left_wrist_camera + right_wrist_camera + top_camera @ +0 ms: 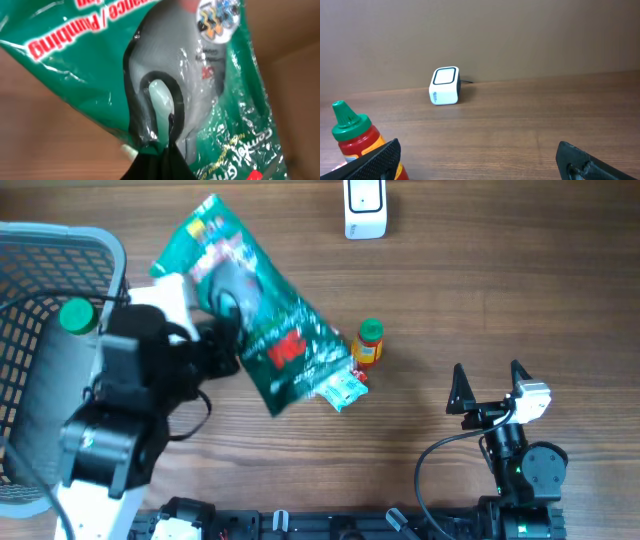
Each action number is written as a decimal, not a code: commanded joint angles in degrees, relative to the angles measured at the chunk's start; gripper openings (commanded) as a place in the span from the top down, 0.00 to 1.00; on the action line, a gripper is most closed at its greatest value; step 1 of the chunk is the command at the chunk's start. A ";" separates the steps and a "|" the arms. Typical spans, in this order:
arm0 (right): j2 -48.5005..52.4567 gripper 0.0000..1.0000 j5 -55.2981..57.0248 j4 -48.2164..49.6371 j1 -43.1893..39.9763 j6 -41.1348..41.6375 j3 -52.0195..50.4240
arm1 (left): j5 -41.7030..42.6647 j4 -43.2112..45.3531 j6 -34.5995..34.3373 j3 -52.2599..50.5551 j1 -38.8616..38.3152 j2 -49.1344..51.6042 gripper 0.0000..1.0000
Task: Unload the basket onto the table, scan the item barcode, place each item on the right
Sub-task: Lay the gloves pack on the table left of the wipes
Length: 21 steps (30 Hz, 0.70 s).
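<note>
We log the left hand [222,348] clamped on the green glove packet [280,330], well short of the scanner [364,208]. The right hand [490,388] is wide and empty. Carry step; next, release the packet beside the red bottle.

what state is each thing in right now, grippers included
green packet, gripped by the left gripper, lying diagonal in the overhead view
left gripper, shut on the green packet
right gripper, open, holding nothing
red bottle, upright on the table, green cap on, untouched
scanner, standing at the far edge, apart from the packet
basket, at the left, with a green-capped thing inside
</note>
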 commanded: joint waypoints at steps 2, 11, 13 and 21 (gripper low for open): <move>-0.35 0.00 -0.66 0.35 0.07 -1.09 -0.07 | -15.02 -6.91 6.25 0.13 -2.43 6.03 0.96; -0.35 0.00 -0.66 0.35 0.07 -1.09 -0.07 | -18.71 -7.10 8.09 0.13 -2.45 30.51 0.96; -0.35 0.00 -0.66 0.35 0.07 -1.07 -0.07 | -21.24 -7.28 8.11 0.13 -2.54 40.00 0.96; -0.35 0.00 -0.66 0.35 0.07 -1.07 -0.07 | -21.00 1.18 12.90 0.13 -8.09 48.87 0.96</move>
